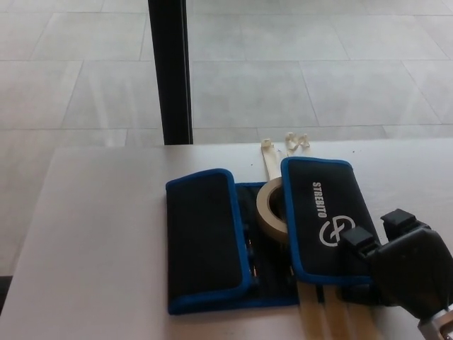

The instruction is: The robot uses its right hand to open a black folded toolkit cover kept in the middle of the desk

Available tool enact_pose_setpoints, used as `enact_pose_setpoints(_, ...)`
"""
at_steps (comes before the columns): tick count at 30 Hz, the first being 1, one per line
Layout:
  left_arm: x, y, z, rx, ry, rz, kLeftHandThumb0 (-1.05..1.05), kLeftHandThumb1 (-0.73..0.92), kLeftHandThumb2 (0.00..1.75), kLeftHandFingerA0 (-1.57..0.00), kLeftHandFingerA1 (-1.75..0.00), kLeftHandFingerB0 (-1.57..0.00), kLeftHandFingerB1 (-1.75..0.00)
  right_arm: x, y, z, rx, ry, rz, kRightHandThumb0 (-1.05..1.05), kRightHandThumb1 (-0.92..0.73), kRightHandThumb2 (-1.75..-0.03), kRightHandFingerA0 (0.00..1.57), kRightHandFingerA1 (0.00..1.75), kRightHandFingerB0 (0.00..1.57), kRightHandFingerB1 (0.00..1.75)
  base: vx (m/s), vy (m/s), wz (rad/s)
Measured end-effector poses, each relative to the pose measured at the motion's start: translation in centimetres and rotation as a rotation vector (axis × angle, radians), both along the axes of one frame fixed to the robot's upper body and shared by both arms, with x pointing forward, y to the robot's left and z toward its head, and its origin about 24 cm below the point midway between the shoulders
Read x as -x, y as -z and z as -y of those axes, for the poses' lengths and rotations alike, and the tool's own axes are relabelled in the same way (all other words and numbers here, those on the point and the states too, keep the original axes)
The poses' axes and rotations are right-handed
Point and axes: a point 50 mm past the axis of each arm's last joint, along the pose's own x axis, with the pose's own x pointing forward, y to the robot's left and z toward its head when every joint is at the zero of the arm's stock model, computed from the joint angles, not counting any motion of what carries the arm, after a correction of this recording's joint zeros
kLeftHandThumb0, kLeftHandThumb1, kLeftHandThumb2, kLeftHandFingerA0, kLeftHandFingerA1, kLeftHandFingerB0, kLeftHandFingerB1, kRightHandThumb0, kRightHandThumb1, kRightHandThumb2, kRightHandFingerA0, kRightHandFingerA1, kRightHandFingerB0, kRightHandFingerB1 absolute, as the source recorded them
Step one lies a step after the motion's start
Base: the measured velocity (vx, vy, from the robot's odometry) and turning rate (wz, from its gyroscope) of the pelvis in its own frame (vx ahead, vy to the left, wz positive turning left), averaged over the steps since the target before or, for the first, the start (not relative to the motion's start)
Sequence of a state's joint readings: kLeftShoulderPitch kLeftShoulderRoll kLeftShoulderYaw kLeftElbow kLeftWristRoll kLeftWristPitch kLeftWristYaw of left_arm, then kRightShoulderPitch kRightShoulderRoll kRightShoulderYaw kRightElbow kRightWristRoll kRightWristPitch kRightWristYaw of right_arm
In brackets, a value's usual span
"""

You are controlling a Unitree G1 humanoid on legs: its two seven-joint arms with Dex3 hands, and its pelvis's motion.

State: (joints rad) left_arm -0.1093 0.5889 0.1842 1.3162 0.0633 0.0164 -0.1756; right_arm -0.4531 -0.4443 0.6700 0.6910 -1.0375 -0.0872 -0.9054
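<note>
The black toolkit cover (205, 237) with blue trim lies in the middle of the desk (99, 234). Its left flap is folded flat over the middle. The right flap (318, 212), printed STREBITO, is raised a little and leans to the right. My right hand (407, 273) comes in at the bottom right, and its fingers (359, 242) stand apart at that flap's lower right edge. A roll of beige tape (269, 209) sits in the gap between the two flaps, partly under the right one. My left hand does not show.
Beige tape strips (267, 159) run from under the right flap toward the desk's far edge, with small white bits (296, 139) beside them. More strips (318, 319) stick out at the near edge. A black post (170, 71) stands behind the desk on a tiled floor.
</note>
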Motion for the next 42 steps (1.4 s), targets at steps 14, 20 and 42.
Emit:
enact_pose_setpoints(14, -0.3, -0.1, 0.0, 0.005, 0.008, 0.006, -0.83, 0.92, 0.68, -0.36, -0.51, -0.33, -0.38, -0.8, 1.0, 0.3, 0.017, 0.055, -0.006, -0.38, -0.59, -0.61, 0.82, 1.67, 0.90, 0.73, 0.00, 0.000, 0.00)
enact_pose_setpoints(20, -0.3, -0.1, 0.0, 0.012, 0.014, 0.002, -0.86, 0.92, 0.68, -0.36, -0.49, -0.33, -0.38, -1.4, 0.7, 0.0, -0.156, 0.162, 0.014, -0.37, -0.44, -0.91, 1.25, 1.38, 0.82, 0.80, 0.00, 0.000, 0.00)
enact_pose_setpoints(42, -0.3, 0.1, 0.2, 0.014, 0.021, -0.004, -0.86, 0.92, 0.72, -0.44, -0.60, -0.40, -0.43, -2.2, -1.3, -1.3, -0.830, 0.355, 0.075, -0.15, -0.63, -0.82, 0.91, 1.28, 0.89, 0.71, 0.00, 0.000, 0.00)
